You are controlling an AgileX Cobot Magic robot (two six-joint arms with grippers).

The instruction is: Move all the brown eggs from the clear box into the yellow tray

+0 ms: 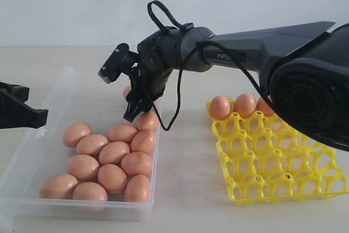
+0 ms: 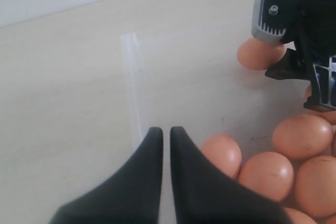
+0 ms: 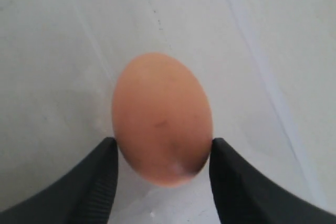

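Several brown eggs [image 1: 113,153] lie bunched in the near half of the clear box [image 1: 54,88]. My right gripper [image 1: 132,103] reaches across into the box's far part. Its two fingertips [image 3: 110,153] touch either side of one brown egg [image 3: 161,119], which sits apart from the bunch over the bare box floor. That egg [image 2: 260,53] also shows in the left wrist view, under the right arm's camera housing. Three eggs [image 1: 244,103] show in the back row of the yellow tray [image 1: 272,167]. My left gripper [image 2: 166,131] is shut and empty above the box's left wall.
The box's left wall [image 2: 131,77] runs just ahead of my left fingertips. A black cable [image 1: 177,96] loops down from the right wrist between box and tray. Bare tabletop [image 1: 188,178] separates the box from the tray.
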